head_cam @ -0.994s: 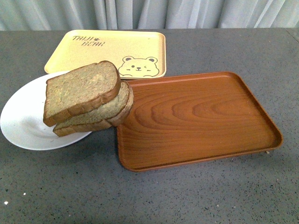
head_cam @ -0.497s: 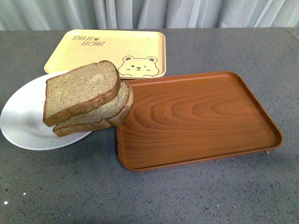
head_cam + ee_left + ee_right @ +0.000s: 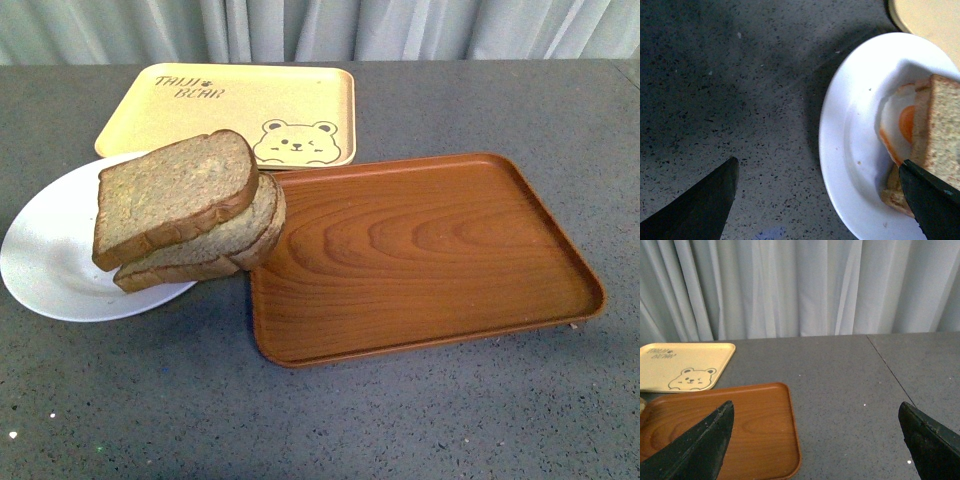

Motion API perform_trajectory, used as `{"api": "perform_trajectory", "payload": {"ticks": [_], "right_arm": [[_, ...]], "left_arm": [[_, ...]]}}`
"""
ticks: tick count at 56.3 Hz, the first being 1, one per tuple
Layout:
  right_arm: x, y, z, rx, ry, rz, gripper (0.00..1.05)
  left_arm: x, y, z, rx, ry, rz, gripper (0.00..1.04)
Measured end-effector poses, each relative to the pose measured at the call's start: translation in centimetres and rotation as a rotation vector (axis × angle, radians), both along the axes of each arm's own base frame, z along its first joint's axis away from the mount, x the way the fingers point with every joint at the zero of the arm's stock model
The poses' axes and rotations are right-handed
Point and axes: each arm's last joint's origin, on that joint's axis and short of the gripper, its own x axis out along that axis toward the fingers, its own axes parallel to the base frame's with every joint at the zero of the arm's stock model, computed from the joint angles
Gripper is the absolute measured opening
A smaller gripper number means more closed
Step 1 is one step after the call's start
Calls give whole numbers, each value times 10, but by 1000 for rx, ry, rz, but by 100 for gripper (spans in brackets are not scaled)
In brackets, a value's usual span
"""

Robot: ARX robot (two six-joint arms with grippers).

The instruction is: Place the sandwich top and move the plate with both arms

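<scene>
- Two bread slices sit stacked on the white plate [image 3: 50,260]. The sandwich top [image 3: 175,195] lies on the rounder slice [image 3: 235,240]. Nothing here has moved in the last second.
- A fried egg [image 3: 905,122] peeks out from under the bread.
- The stack hangs past the plate's edge, over the rim of the brown wooden tray [image 3: 420,250].
- The left gripper [image 3: 817,162] is over the plate's rim, wide open and holding nothing.
- The right gripper [image 3: 815,404] is wide open and empty too, farther off.
- I think the top is on, and moving the plate comes next.
</scene>
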Motion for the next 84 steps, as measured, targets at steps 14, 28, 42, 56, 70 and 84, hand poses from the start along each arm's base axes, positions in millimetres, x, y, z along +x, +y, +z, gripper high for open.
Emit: {"api": "perform_trajectory", "payload": {"ticks": [14,28,42,56,70,84], "right_arm": [[0,0,0,0,0,0,96],[0,0,0,0,0,0,96],[0,0,0,0,0,0,96],[0,0,0,0,0,0,96],[0,0,0,0,0,0,96],[0,0,0,0,0,0,96]], "left_arm": [[8,-10,-19,-80,18,48,96],[15,-30,-37,-172,43,104,96],[20,-39,-43,-241,25,195,96],[25,-50,-45,-258,35,212,96],[25,-51,-49,-307,57,225,59],[16,-51,-52,-389,100,226,16]]}}
